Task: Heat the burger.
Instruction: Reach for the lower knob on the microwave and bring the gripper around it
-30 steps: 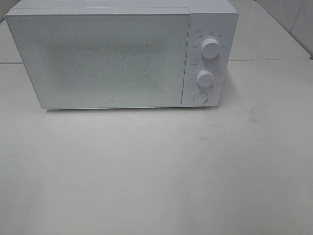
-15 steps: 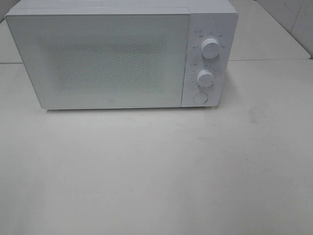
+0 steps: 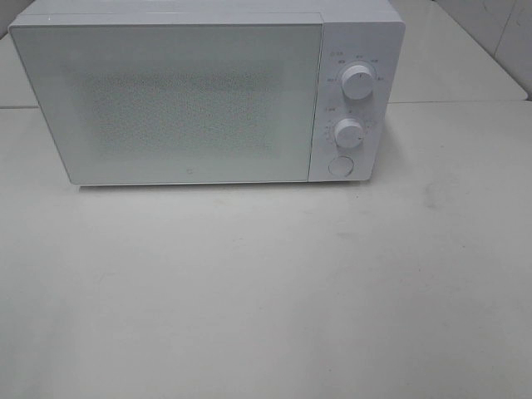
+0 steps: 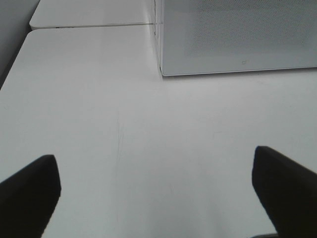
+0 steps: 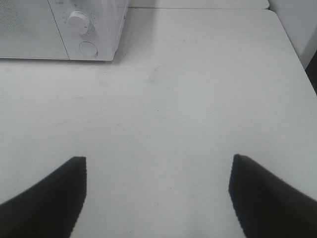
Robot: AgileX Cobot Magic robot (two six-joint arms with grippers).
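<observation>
At the back of the white tabletop (image 3: 266, 283) stands a white boxy microwave oven (image 3: 191, 100), its frosted door shut. Where the burger is cannot be told. The left tool (image 4: 153, 159) and right tool (image 5: 157, 162) hang over the tabletop, both spread, pinching nothing.

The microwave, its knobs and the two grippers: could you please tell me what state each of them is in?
microwave door: shut.
upper knob: setting too small to read.
lower knob: setting too small to read.
left gripper: open, empty, over the table.
right gripper: open, empty, over the table.
burger: not visible in any view.
</observation>
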